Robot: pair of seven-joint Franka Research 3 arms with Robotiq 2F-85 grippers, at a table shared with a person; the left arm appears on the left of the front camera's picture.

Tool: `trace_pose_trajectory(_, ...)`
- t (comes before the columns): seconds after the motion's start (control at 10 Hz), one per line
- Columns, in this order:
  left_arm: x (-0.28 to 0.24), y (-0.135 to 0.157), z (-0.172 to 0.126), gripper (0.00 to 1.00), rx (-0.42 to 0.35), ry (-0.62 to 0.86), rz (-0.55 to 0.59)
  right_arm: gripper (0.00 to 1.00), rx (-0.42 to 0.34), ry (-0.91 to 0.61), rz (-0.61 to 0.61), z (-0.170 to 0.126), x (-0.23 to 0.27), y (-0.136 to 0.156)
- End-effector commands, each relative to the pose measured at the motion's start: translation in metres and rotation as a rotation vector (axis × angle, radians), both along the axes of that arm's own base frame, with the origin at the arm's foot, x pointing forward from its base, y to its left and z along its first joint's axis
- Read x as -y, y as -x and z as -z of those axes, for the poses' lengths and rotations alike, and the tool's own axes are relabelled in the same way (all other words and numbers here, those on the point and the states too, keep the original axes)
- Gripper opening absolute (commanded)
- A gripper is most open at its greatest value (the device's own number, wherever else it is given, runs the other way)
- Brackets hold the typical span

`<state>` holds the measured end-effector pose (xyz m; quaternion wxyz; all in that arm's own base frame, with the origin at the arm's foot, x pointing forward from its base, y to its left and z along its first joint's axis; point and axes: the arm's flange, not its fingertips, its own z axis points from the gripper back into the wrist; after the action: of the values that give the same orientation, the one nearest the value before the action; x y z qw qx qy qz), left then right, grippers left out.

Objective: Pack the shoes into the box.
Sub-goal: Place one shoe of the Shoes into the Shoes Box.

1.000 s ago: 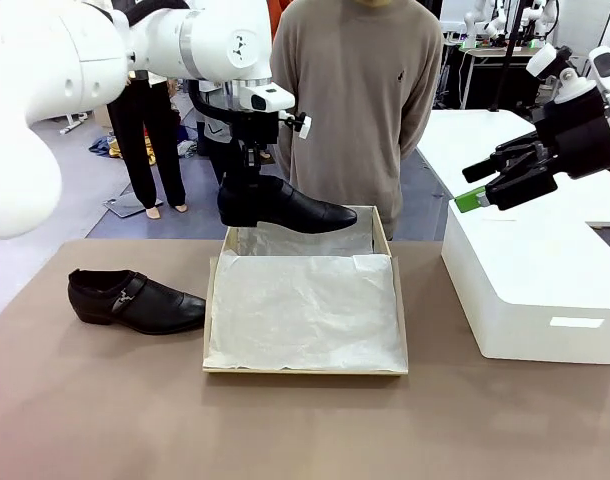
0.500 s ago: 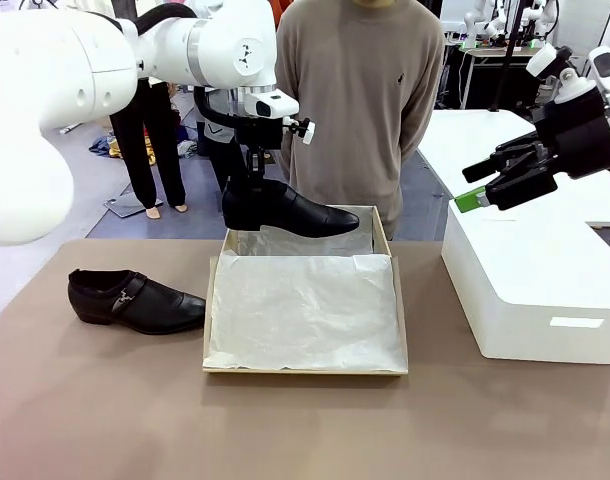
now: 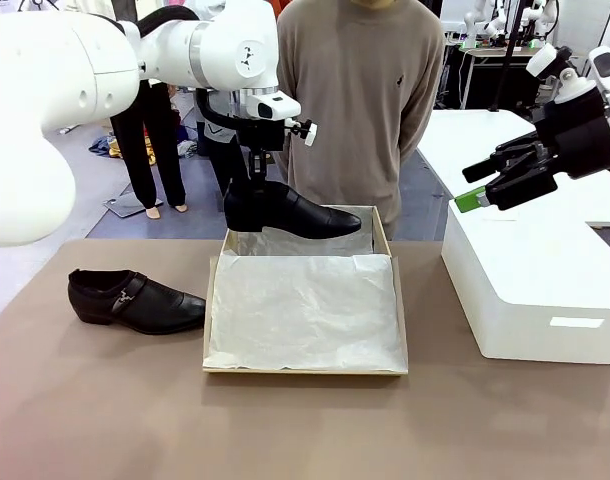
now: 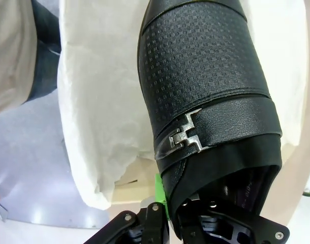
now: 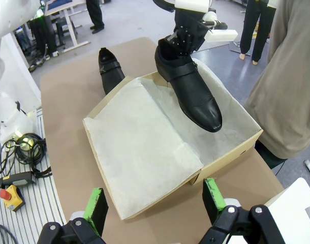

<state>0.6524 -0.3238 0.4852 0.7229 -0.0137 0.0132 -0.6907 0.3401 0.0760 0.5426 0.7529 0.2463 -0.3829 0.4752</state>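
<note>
The left claw (image 3: pixel 251 182) is clamped tight on the rim of a shoe (image 3: pixel 290 210) near its heel. In the left wrist view one green pad presses on the outside of the collar and the other finger seems to sit inside the opening, just behind the buckled strap (image 4: pixel 188 138). Gripping it at the heel keeps the sole roughly level and leaves the pointed toe free, aimed towards the robot's right. The shoe hangs in the air over the far end of the box (image 3: pixel 398 300), above the white tissue paper (image 3: pixel 305 315) and not touching it. I judge it is held there so that it can go straight down along the back wall and leave the nearer lining free for its mate. The second shoe (image 3: pixel 135 300) lies on the worktop (image 3: pixel 105 410) just left of the box, toe towards it, near but apart. The right claw (image 3: pixel 472 187) hangs wide open with nothing in it, above the white block (image 3: pixel 535 270) and well apart from the box, likely parked out of the way. A person (image 3: pixel 355 90) stands behind the box, hands out of sight
</note>
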Motion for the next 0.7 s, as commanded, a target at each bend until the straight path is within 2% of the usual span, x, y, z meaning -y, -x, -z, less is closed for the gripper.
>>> trace_pose_trajectory(0.0,0.010,0.009,-0.007,0.00,0.022,0.016,0.053,1.00,0.029,-0.022,-0.023,0.001,-0.001,-0.004)
trace_pose_trajectory(0.6,0.025,0.006,0.006,0.00,0.027,0.013,0.110,1.00,0.029,-0.022,-0.023,0.001,-0.001,-0.004)
